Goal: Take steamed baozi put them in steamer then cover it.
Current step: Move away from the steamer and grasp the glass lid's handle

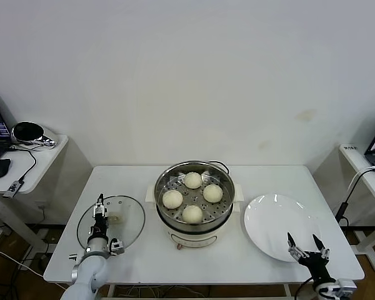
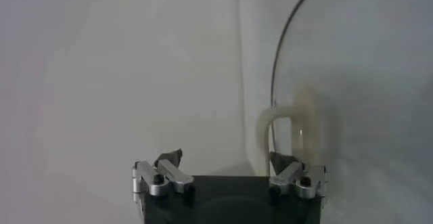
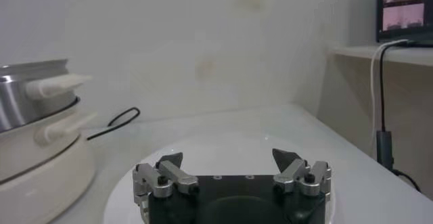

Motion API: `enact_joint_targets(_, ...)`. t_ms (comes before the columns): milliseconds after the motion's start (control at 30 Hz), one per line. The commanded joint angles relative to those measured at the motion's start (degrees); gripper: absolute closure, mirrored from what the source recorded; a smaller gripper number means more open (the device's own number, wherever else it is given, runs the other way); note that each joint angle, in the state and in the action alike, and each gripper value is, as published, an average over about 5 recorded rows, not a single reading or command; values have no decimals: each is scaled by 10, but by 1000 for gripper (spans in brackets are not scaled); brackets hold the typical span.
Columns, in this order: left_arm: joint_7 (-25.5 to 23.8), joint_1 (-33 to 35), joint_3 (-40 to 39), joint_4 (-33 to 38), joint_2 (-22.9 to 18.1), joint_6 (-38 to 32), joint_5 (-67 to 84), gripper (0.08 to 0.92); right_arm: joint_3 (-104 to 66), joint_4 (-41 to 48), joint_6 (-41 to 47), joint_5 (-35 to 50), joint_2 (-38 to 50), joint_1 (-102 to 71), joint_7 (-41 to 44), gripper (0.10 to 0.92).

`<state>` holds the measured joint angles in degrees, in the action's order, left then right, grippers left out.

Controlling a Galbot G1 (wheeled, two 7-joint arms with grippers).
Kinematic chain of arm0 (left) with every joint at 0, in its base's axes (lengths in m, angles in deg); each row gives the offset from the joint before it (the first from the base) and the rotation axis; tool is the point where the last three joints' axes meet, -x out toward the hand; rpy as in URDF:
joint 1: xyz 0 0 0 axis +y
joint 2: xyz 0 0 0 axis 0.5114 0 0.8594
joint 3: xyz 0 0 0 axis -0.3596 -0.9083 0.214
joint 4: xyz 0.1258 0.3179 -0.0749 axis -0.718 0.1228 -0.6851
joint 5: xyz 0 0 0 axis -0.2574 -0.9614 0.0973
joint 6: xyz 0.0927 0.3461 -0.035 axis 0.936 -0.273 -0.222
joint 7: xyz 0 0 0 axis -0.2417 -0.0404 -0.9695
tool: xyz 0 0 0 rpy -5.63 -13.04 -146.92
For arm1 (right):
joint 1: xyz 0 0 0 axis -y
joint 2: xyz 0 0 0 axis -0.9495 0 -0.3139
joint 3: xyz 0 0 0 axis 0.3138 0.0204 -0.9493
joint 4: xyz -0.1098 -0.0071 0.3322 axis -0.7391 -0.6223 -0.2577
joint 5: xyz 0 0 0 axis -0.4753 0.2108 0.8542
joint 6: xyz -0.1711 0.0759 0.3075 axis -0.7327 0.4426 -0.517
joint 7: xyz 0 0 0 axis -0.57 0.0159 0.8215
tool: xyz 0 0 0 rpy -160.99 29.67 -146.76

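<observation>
At the counter's [image 1: 144, 256] near edge, the right tool [image 1: 304, 244] hovers with fingers apart over the bare white plate [image 1: 269, 219]. The left tool [image 1: 100, 212], also spread, sits at the glass lid [image 1: 128, 212] lying flat beside the steamer [image 1: 194, 232]. Farther back, four steamed baozi [image 1: 192, 214] rest on its perforated tray, uncovered. No writing is readable.

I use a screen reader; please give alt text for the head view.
Four steamed baozi sit in the uncovered steamer at the table's centre. The left gripper hovers open over the glass lid lying on the table to the left; the right gripper is open above an empty white plate.
</observation>
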<state>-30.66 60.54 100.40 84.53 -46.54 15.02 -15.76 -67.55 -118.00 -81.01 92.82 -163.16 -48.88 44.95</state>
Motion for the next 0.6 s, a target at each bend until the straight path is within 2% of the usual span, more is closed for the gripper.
enact_joint_targets(33, 18, -10, -1, -25, -1, -9, 12, 177, -3, -3, -2, -1, -1, -5, 1, 203)
enact_joint_targets(100, 20, -9, -2, -26, 0, -15, 13, 183, -5, -2, -2, -2, -1, -6, 2, 203)
enact_joint_targets(200, 23, -7, -3, -27, 1, -23, 12, 236, -8, -2, -2, -3, 0, -5, 2, 203)
enact_joint_targets(600, 32, -4, -8, -30, 7, -20, 12, 579, -9, -2, -4, -9, -2, -7, 3, 203)
